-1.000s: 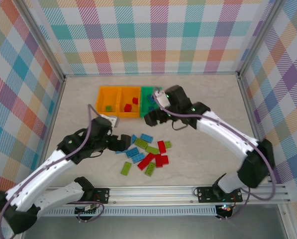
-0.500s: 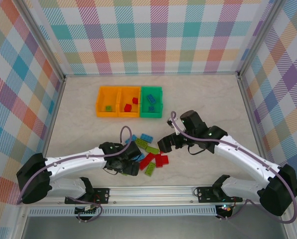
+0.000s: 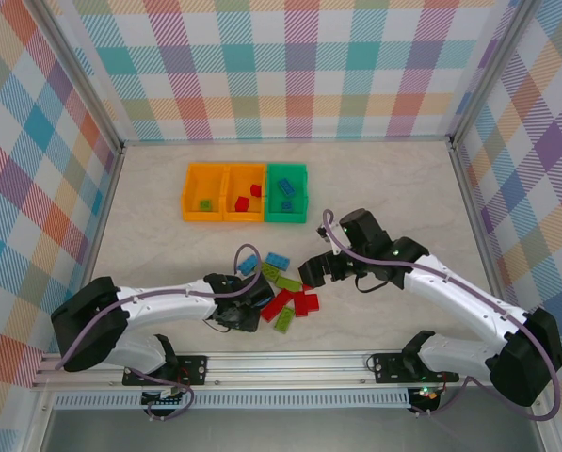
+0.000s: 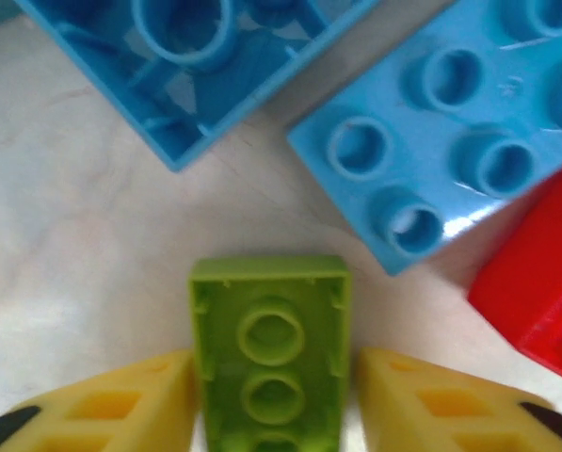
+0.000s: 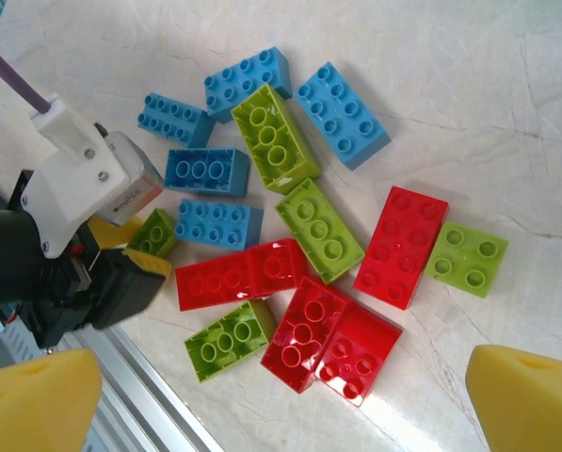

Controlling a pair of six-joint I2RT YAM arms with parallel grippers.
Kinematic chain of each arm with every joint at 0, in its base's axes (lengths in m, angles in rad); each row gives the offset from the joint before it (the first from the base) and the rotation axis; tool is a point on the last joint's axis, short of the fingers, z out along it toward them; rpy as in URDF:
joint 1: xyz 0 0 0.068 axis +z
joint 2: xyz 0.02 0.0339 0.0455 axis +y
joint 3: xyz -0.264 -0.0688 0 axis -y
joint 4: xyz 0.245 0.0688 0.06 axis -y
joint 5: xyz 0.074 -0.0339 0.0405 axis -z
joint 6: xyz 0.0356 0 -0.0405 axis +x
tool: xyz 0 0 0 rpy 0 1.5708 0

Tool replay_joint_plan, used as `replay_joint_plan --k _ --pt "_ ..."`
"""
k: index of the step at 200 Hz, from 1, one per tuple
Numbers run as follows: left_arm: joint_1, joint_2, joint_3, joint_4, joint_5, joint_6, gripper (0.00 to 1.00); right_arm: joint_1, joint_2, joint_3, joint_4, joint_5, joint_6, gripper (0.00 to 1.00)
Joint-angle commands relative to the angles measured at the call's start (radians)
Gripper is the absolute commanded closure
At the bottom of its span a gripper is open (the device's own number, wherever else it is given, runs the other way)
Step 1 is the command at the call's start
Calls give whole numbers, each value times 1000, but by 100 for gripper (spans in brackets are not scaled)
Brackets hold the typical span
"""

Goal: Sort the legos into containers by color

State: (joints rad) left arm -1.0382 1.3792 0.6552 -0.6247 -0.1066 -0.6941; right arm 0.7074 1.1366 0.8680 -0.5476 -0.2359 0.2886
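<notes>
Between my left gripper's (image 4: 273, 414) yellow pads (image 4: 111, 410) lies a lime green plastic brick (image 4: 269, 348), hollow side up on the table (image 4: 92, 235). The jaws stand half-narrowed, a pad hard by each long wall, though I cannot tell whether they truly pinch. It should be light, rigid and glossy-slick, so I'd hold square across those flat walls, mid-length. Just ahead sit two blue bricks (image 4: 450, 160), with a red one (image 4: 535, 292) ahead-right. My right gripper (image 5: 282, 400) gapes fully, empty, over the heap (image 5: 299, 254). Far beyond are the joined orange and green plastic bins (image 3: 246, 167).
</notes>
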Motion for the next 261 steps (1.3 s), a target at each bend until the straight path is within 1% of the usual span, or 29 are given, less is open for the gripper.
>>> replay_joint_plan --k 1,14,32,55,64,73,79,99,115,134,143,153,167,186,196,214,226,238,251,261 --pt "-2 22 -25 30 -11 -18 60 1 -25 27 -23 9 20 0" --pt "-2 17 -20 22 -19 -21 66 1 -31 29 -23 9 27 0" --pt "-2 -27 -3 -5 -39 -27 73 0 -37 30 -12 -13 30 0" --pt "3 -156 55 -60 -87 -32 72 1 -46 21 24 -88 23 0" --pt "18 -213 86 -80 -116 -22 71 1 -47 17 33 -105 26 0" --pt "52 -263 115 -94 -135 -2 70 1 -46 19 36 -106 29 0" --pt "94 -290 131 -96 -141 21 70 2 -46 20 37 -102 30 0" --pt "271 -308 192 -82 -162 124 68 2 -47 19 47 -84 33 0" --pt "425 -253 253 -34 -163 218 66 1 -47 22 45 -72 37 0" --pt "596 -131 338 41 -144 295 66 1 -51 25 37 -62 37 0" --pt "663 -61 383 78 -130 311 66 1 -54 25 38 -60 36 0" --pt "711 23 433 125 -132 325 66 1 -57 24 39 -56 36 0" --pt "744 153 531 168 -143 359 66 1 -62 16 49 -53 36 0" --pt "784 334 692 149 -153 377 65 1 -61 19 46 -47 32 0" --pt "805 407 753 154 -139 372 64 1 -61 19 44 -44 30 0" --pt "822 507 826 177 -170 388 61 2 -64 11 62 -40 34 0" --pt "830 557 874 164 -168 396 58 0 -63 3 80 -42 46 0" --pt "831 585 905 152 -157 406 51 0 -58 2 88 -50 54 0" --pt "832 583 909 149 -147 402 45 1 -56 -2 97 -42 60 0" --pt "831 563 896 156 -149 392 43 1 -53 -4 104 -33 63 0"
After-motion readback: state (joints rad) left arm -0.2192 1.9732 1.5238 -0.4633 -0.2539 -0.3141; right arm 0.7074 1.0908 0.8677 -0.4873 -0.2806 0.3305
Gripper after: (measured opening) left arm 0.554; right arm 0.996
